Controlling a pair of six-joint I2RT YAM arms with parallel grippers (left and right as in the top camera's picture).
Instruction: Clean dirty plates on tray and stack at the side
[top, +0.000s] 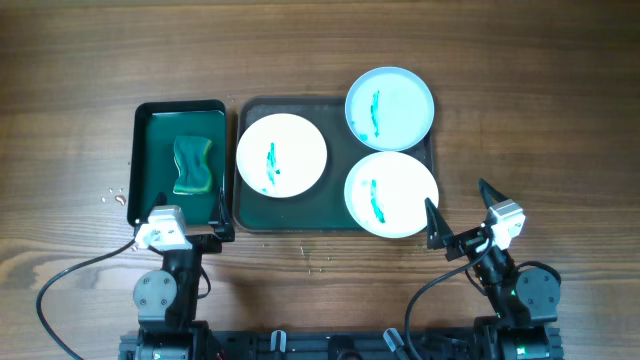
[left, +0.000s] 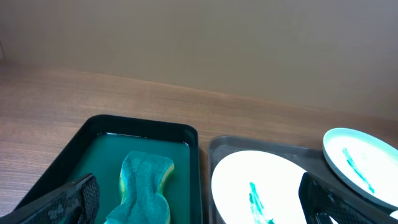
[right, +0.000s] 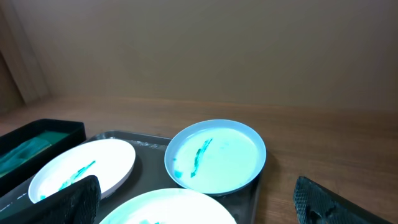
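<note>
Three plates with teal-green smears sit on the large dark green tray (top: 300, 212): one at left (top: 281, 153), one at the back right (top: 390, 108) overhanging the rim, one at the front right (top: 391, 194). My left gripper (top: 180, 240) is open and empty, at the near edge of the small tray. In the left wrist view my open left fingers (left: 199, 202) frame the sponge (left: 145, 190) and the left plate (left: 264, 193). My right gripper (top: 463, 215) is open and empty, just right of the front right plate. The right wrist view shows the back plate (right: 215, 155), the left plate (right: 84, 168) and the near plate (right: 180, 208) between my right fingers (right: 196, 199).
A smaller black-rimmed green tray (top: 150, 160) stands left of the large tray and holds a green wavy sponge (top: 193, 166). The wooden table (top: 540, 110) extends on all sides. Small water drops lie left of the small tray.
</note>
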